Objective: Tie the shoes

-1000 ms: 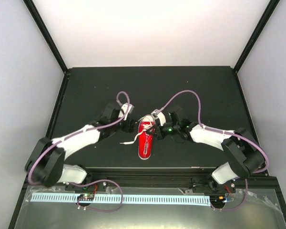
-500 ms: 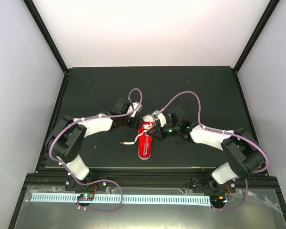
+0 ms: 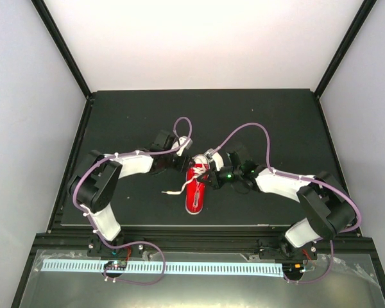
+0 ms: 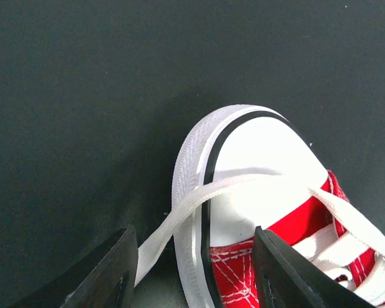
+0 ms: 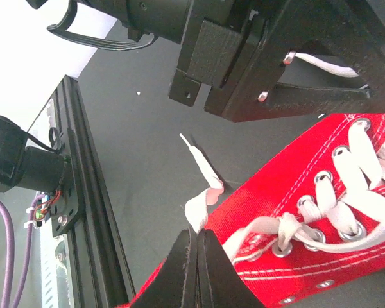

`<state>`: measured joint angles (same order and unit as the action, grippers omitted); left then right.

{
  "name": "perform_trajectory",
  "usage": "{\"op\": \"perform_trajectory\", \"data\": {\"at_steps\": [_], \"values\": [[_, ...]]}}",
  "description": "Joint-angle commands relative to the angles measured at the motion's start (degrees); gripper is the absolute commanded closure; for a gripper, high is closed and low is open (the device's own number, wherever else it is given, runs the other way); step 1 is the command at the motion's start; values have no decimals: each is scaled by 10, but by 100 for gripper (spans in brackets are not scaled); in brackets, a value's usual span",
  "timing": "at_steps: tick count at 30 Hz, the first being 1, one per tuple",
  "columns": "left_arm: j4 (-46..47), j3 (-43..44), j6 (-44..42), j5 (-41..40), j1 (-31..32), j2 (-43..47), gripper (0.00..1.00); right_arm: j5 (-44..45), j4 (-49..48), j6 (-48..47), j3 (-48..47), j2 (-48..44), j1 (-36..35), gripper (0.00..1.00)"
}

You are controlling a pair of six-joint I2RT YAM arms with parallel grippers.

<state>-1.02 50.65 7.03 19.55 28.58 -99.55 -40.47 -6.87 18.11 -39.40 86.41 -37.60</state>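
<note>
The red sneaker (image 3: 194, 194) lies on the black mat with its white toe cap (image 4: 263, 160) pointing away from the arm bases. My left gripper (image 3: 181, 164) is open at the toe. In the left wrist view (image 4: 196, 274) a white lace (image 4: 179, 215) runs across the cap and down between its fingers, untouched. My right gripper (image 3: 208, 174) is at the shoe's right side. In the right wrist view (image 5: 197, 239) it is shut on a white lace (image 5: 202, 174) beside the red canvas (image 5: 321, 192). The left gripper's body (image 5: 276, 58) shows above.
A loose lace end (image 3: 174, 190) trails on the mat (image 3: 135, 115) left of the shoe. The black frame rail (image 3: 192, 232) runs along the mat's near edge; it also shows in the right wrist view (image 5: 83, 186). Purple cables loop above both arms.
My left arm has swung in from the left, bringing its gripper up to the shoe's toe. The right gripper has stayed at the shoe, holding the lace.
</note>
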Motion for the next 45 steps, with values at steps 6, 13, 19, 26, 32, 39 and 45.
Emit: {"op": "perform_trajectory", "data": {"at_steps": [6,13,19,26,32,39,45], "values": [[31,38,-9,43,-6,-35,60,-11,-2,-4,-12,10,-3,98],[40,33,-8,38,-7,-25,76,-14,-6,-3,-14,18,-3,98],[41,30,-8,30,-7,-14,92,-15,-9,-3,-14,21,-3,98],[56,9,-6,16,-7,16,98,-16,-11,-2,-11,21,-4,98],[-1,22,-3,-58,-20,17,69,-18,-10,-1,-11,16,-3,98],[-79,28,-21,-136,-20,28,56,-25,-15,3,-20,26,-3,98],[-115,29,-58,-118,-10,39,44,-32,-23,7,-22,37,-3,98]]}}
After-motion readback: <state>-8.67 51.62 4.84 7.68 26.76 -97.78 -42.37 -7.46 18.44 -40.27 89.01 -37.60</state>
